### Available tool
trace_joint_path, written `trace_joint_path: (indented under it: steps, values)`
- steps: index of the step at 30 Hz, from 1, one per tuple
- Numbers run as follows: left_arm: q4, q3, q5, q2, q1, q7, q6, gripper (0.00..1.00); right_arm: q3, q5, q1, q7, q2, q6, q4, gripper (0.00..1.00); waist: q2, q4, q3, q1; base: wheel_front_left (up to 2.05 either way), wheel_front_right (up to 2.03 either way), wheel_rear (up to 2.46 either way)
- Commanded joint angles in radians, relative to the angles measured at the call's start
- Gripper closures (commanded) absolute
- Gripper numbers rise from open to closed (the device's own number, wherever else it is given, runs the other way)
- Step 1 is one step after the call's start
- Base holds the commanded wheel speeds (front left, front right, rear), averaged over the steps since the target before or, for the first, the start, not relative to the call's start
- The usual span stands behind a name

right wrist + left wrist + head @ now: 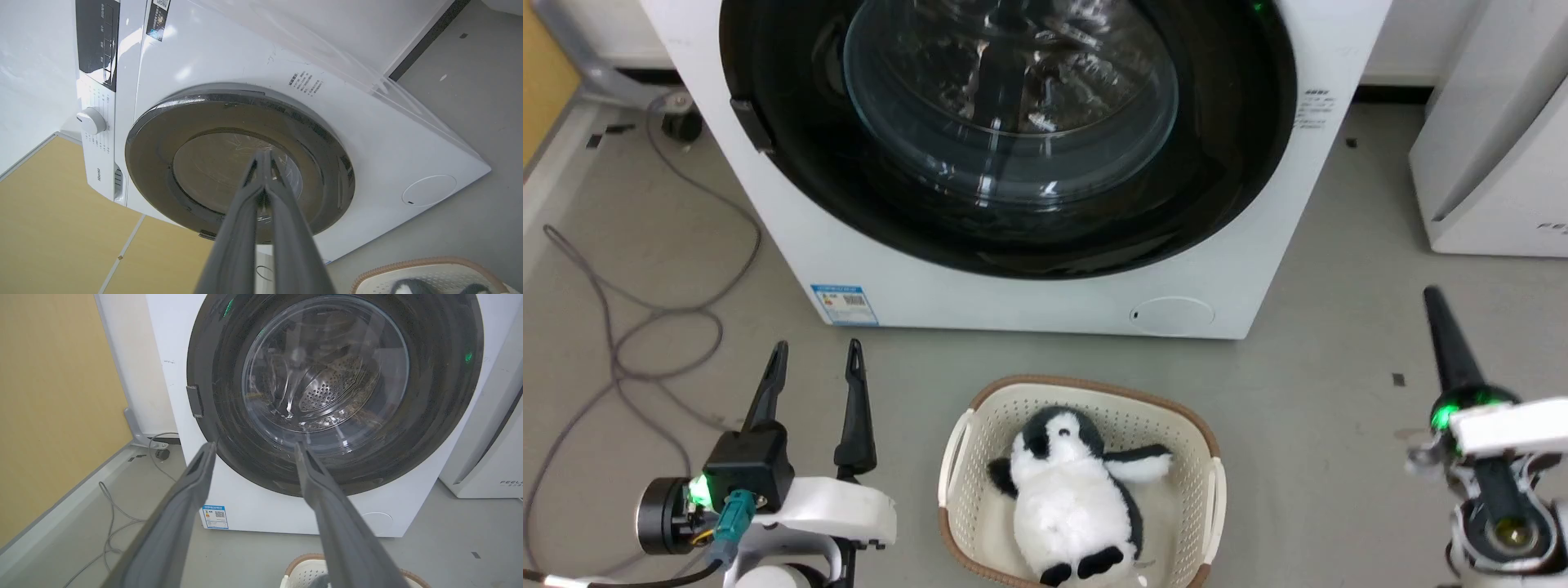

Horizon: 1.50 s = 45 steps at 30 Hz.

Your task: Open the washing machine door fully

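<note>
Nearest the robot, a wicker-rimmed laundry basket (1094,384) sits on the floor at six o'clock, with a plush penguin (1070,498) lying inside. At seven o'clock the left gripper (818,347) hovers with its fingers spread wide and nothing between them. At four o'clock the right gripper (1431,296) has its fingers pressed together, also empty. Beyond them at twelve o'clock stands the washing machine (1013,294). The washing machine door (1225,204) looks shut, flush against the white front. A small dark tab (752,122) sits at the rim's nine o'clock. The approach seems barely begun. The open gripper would do best to reach that tab squarely, catch the rim's edge rather than the slick glass, and pull along the door's arc above the basket.
</note>
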Motion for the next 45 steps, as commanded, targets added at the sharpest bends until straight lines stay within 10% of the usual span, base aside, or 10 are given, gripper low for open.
trace_joint_path:
  steps: [1,45]
  values:
    - [-0.008,0.0,-0.005,0.0,-0.023,-0.009,0.007,0.0,-0.016,0.043,-0.041,0.008,-0.01,0.001,0.019,1.0,0.0,0.013,0.021,-0.0001,0.0,0.0,0.0]
    - [-0.05,-0.013,-0.07,0.0,-0.183,-0.099,0.077,0.0,0.036,0.344,-0.853,0.145,-0.249,0.001,0.544,1.0,0.0,0.18,0.331,-0.0001,0.0,0.0,0.0]
